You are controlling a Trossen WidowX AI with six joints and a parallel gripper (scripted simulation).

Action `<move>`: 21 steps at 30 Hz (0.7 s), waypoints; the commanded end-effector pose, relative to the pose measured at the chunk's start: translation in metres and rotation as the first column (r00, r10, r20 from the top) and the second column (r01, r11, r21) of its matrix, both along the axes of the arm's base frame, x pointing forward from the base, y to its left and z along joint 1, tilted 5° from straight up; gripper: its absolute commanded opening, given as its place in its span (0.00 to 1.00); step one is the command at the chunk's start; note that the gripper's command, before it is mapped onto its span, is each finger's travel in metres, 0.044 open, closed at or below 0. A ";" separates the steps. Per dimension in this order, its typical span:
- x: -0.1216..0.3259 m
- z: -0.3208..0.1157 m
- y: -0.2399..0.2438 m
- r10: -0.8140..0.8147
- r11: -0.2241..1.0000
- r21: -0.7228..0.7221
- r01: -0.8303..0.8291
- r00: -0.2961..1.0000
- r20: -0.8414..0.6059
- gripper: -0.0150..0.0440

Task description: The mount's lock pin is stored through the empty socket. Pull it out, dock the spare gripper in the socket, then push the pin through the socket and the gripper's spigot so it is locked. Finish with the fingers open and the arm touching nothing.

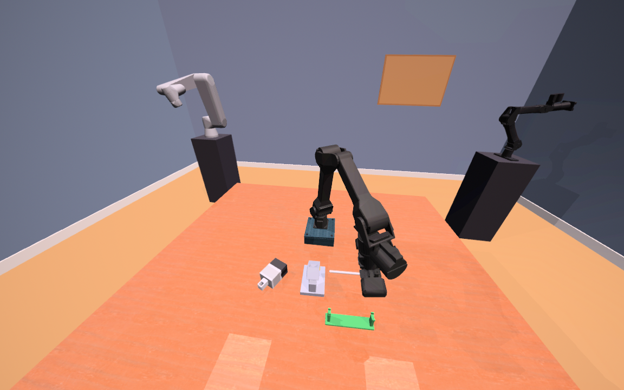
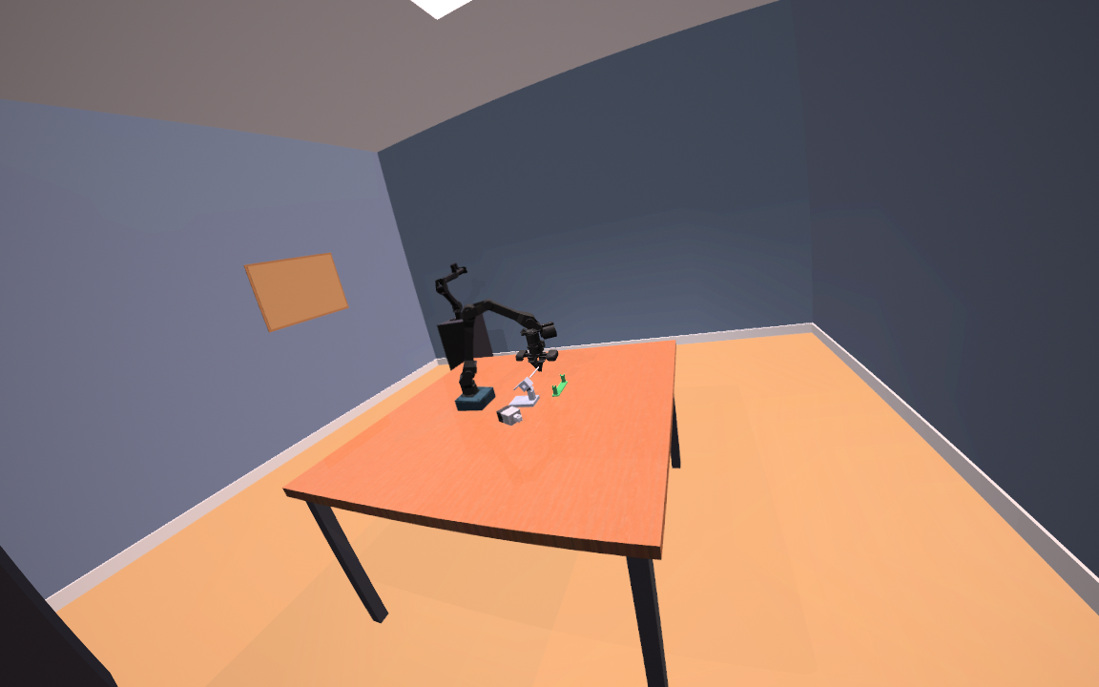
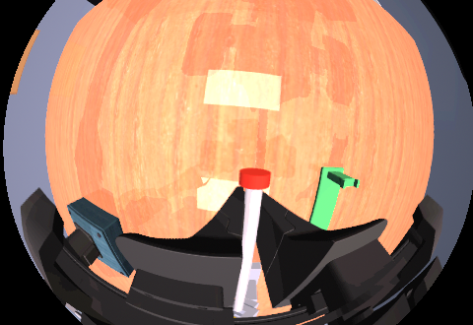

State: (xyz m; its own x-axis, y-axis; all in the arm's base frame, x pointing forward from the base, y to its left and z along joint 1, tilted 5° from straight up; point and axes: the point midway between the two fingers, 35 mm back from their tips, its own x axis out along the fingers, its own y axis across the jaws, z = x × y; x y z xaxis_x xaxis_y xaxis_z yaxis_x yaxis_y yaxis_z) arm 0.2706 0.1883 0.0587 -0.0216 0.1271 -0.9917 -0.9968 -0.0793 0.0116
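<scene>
My gripper [image 1: 365, 274] [image 2: 539, 366] [image 3: 246, 193] is shut on the white lock pin [image 1: 344, 272] [image 2: 533, 373] [image 3: 249, 236], whose red head [image 3: 254, 179] shows beyond the fingertips in the wrist view. The pin is held roughly level above the table. Its free end points at the pale grey mount [image 1: 313, 270] [image 2: 525, 400], with a small gap between them in the top view. The mount's tilted socket looks empty. The spare gripper [image 1: 271, 274] [image 2: 508, 416], white with a dark end and a spigot, lies on the table left of the mount in the top view.
A green rack [image 1: 350, 321] [image 2: 559, 388] [image 3: 325, 202] with two uprights stands nearer the top camera than the mount. My arm's blue base block [image 1: 319, 238] [image 2: 475, 400] [image 3: 99, 233] stands behind the mount. Two other arms stand on dark pedestals beyond the table.
</scene>
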 end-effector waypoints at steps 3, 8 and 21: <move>-0.001 0.011 0.001 -0.001 1.000 0.001 0.001 1.000 0.000 0.25; -0.005 0.017 -0.001 0.002 1.000 -0.010 -0.002 1.000 -0.016 0.25; -0.009 0.017 -0.003 0.005 1.000 -0.024 -0.006 0.999 -0.038 0.25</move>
